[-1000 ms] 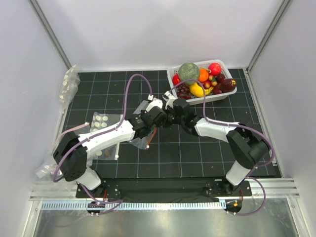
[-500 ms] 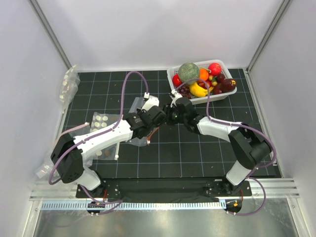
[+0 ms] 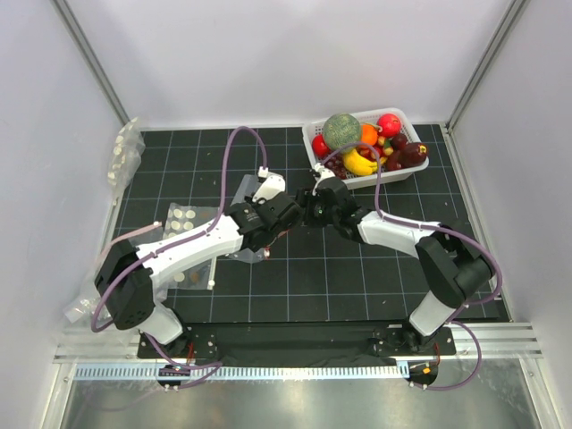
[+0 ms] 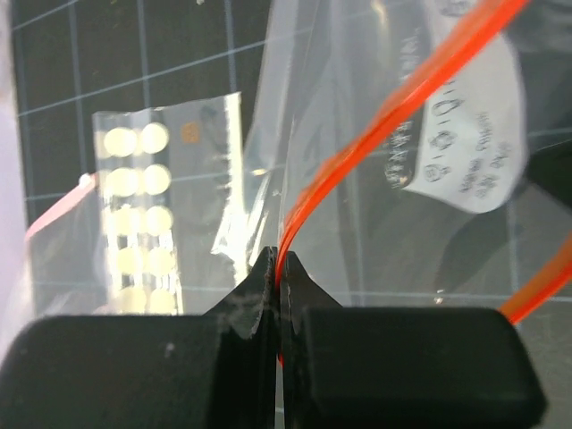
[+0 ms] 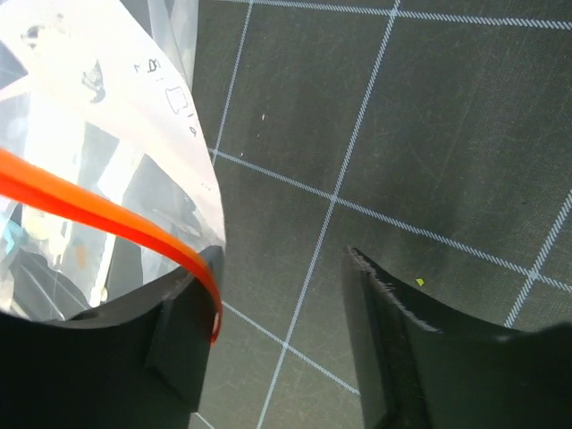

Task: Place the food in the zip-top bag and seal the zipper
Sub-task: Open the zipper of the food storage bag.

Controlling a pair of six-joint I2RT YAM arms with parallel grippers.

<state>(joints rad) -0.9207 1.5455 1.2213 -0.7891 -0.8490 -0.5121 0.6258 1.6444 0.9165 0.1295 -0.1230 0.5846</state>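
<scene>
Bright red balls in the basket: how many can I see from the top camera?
2. One red ball sits at the basket's left end, another at its far right corner. Others may hide under the fruit.

Crumpled clear bag (image 4: 357, 134) mid-mat, its orange zipper (image 4: 393, 107) unsealed and bowed; 2 red balls (image 3: 389, 124) and 1 orange ball (image 3: 367, 135) in basket (image 3: 398, 175).
</scene>
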